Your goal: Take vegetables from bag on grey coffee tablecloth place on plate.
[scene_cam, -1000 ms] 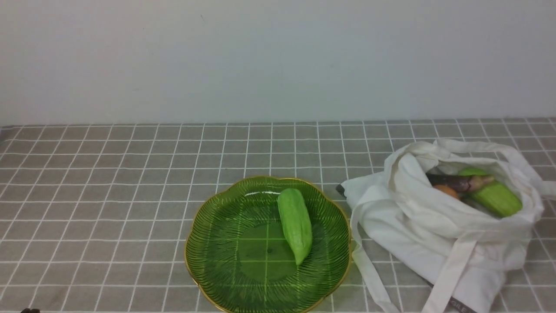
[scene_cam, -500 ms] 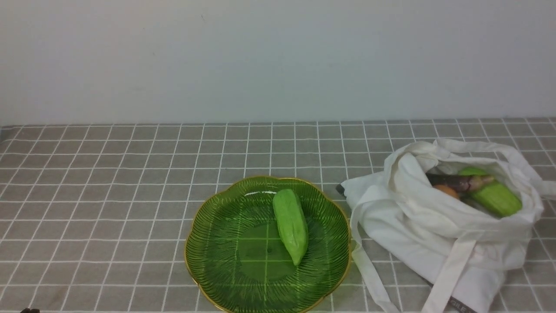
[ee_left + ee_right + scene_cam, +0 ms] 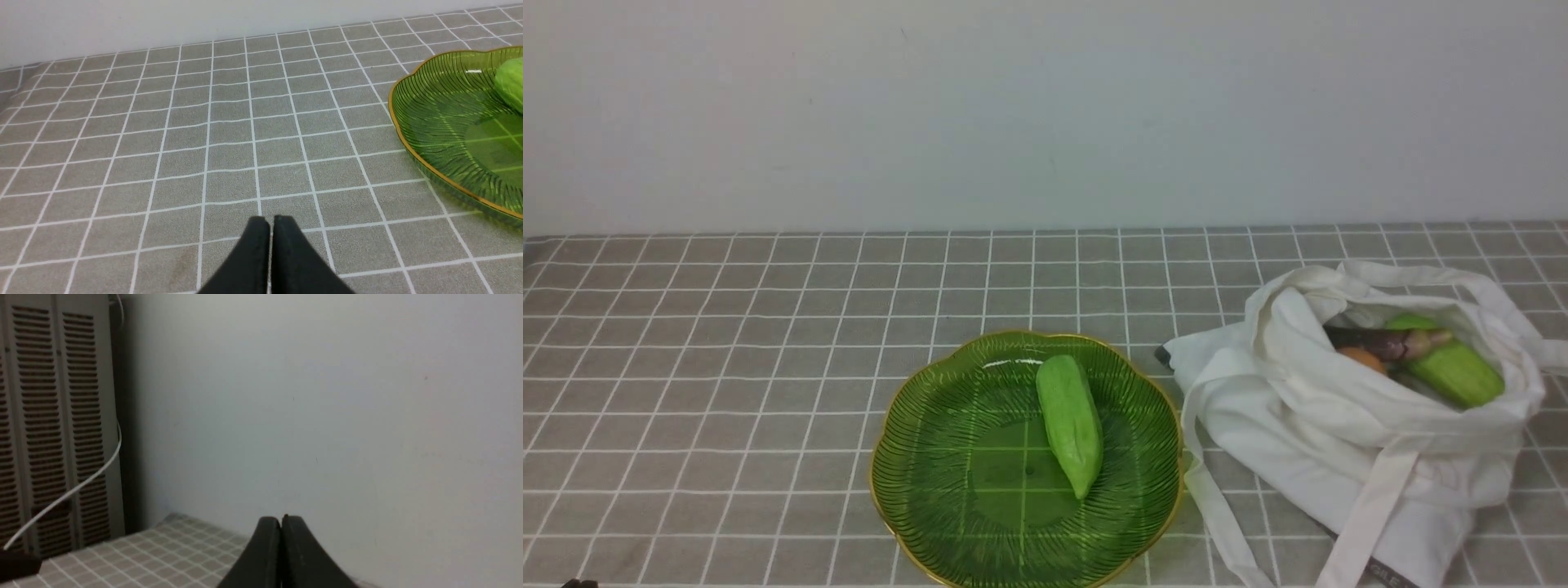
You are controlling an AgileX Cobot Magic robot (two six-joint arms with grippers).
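Observation:
One light green gourd (image 3: 1070,423) lies on the green glass plate (image 3: 931,465) at the front middle of the checked tablecloth (image 3: 768,343). The white cloth bag (image 3: 1339,425) lies rumpled to the plate's right, mouth open. Inside it show another green gourd (image 3: 1454,367), a small orange vegetable (image 3: 1362,359) and a dark purplish stalk (image 3: 1380,341). My left gripper (image 3: 270,220) is shut and empty, low over bare cloth left of the plate (image 3: 449,122). My right gripper (image 3: 281,519) is shut and empty, facing the wall, with no task object in its view.
A pale wall (image 3: 1045,114) runs along the table's back edge. A bag strap (image 3: 1217,506) trails forward beside the plate. In the right wrist view a louvred panel (image 3: 49,428) and a white cable (image 3: 81,482) stand past the table's corner.
The gourd on the plate shifted slightly left between one second ago and half a second ago, then stayed still. My right gripper has sunk; nothing else has moved.

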